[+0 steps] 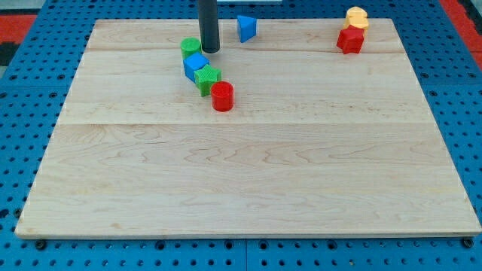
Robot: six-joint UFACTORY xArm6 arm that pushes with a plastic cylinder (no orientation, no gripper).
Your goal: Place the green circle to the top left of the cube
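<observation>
The green circle [190,47] stands near the board's top, left of centre. It touches the upper left side of the blue cube [195,65]. My tip [210,50] rests on the board just right of the green circle and just above the cube's upper right corner. A green star-shaped block [207,77] touches the cube's lower right side. A red cylinder [222,97] sits just below and right of the green star.
A blue triangular block [246,28] lies at the top edge, right of my rod. A red star-shaped block [349,40] and a yellow block [357,17] sit together at the top right. The wooden board [248,173] lies on a blue pegboard.
</observation>
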